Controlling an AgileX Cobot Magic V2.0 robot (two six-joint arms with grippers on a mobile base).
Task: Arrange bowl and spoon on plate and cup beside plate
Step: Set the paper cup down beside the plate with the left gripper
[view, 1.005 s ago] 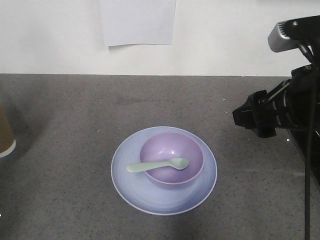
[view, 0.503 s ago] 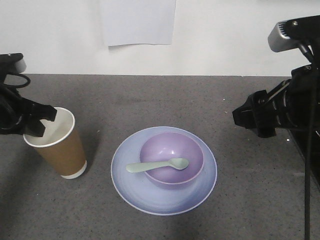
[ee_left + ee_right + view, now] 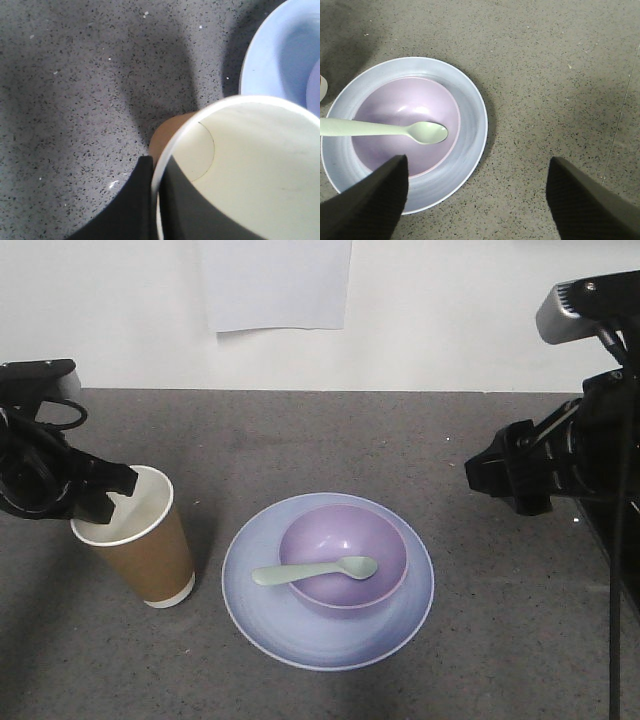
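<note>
- Cup (image 3: 139,538) is held tilted just left of the plate (image 3: 328,580), its rim pinched by your left gripper (image 3: 110,490), one finger inside, one outside.
- Bowl (image 3: 343,558) and spoon (image 3: 315,571) already sit on the plate.
- Set the base down flat, then release straight and lift clear, avoiding the rim.
- Your right gripper (image 3: 475,192) hangs spread, holding nothing.

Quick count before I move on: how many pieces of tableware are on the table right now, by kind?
Cups: 1, the cup, its rim in the left hand
Plates: 1, the plate
Bowls: 1, the bowl
Spoons: 1, the spoon
Total: 4
</note>
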